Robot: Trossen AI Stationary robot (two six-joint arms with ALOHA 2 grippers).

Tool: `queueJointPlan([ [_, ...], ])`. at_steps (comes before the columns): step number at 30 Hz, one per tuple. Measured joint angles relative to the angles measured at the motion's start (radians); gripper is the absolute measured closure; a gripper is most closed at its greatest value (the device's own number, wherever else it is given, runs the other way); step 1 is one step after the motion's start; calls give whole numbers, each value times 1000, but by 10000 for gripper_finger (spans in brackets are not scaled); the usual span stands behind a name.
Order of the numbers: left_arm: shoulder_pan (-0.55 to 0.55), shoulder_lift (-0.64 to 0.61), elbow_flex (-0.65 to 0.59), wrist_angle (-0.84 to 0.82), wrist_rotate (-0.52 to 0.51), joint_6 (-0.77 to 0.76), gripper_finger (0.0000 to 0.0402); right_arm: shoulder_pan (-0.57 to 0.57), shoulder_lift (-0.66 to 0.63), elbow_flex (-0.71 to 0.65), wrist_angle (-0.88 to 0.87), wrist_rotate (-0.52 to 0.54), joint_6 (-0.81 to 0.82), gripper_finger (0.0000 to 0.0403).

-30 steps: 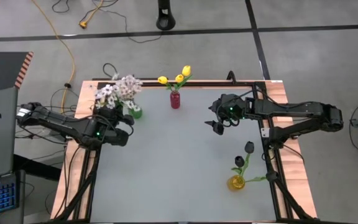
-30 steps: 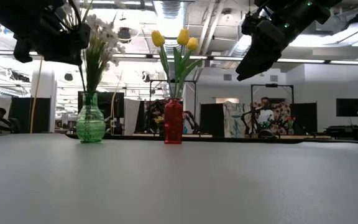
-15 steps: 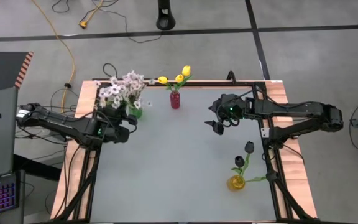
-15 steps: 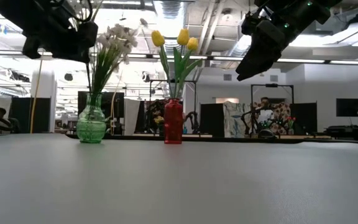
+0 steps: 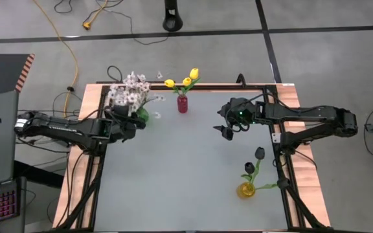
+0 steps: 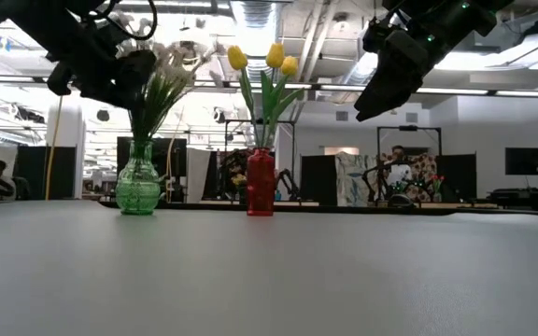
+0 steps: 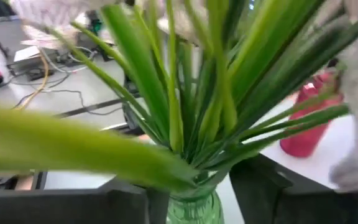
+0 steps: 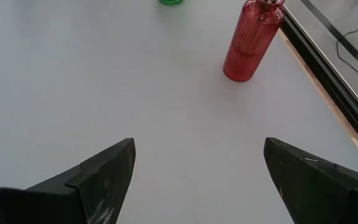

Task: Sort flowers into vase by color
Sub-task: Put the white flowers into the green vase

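White-pinkish blossom sprays (image 5: 129, 96) stand with their stems in the green vase (image 5: 142, 115) at the table's far left. My left gripper (image 7: 194, 186) is well above that vase's neck (image 7: 193, 210), open, one finger on either side of the green stems (image 7: 188, 134) below the blossoms. Yellow tulips (image 5: 184, 80) stand in the red vase (image 5: 182, 104) at the far middle. Dark tulips (image 5: 254, 161) stand in the yellow vase (image 5: 245, 190) at the near right. My right gripper (image 5: 226, 131) hangs open above the table, right of the red vase (image 8: 249, 42), with nothing between its fingers.
The table's black frame rail (image 8: 328, 74) runs along the far edge just behind the red vase. The grey tabletop (image 5: 180, 175) stretches bare between the three vases. Beyond the table, cables lie on the floor (image 5: 76, 58) and a person sits in the room (image 6: 398, 168).
My left gripper has gone toward the green vase and a little down, taking the white sprays with it. Their heads have swung from upright to leaning toward the red vase, while the stems have stayed in the green vase. My right arm has kept still.
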Motion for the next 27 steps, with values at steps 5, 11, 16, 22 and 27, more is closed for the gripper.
queueJointPlan([
  [5,0,-18,0,-4,74,80,233,0,0,0,0,0,0,20],
  [11,0,-80,1,-37,128,173,224,0,0,0,-1,0,0,20],
  [16,0,-155,1,-76,178,249,223,0,0,0,-3,0,0,20],
  [22,0,-243,1,-123,327,318,223,0,0,0,-3,0,0,20],
  [27,0,-302,1,-141,418,373,223,0,-16,0,-5,0,0,20],
])
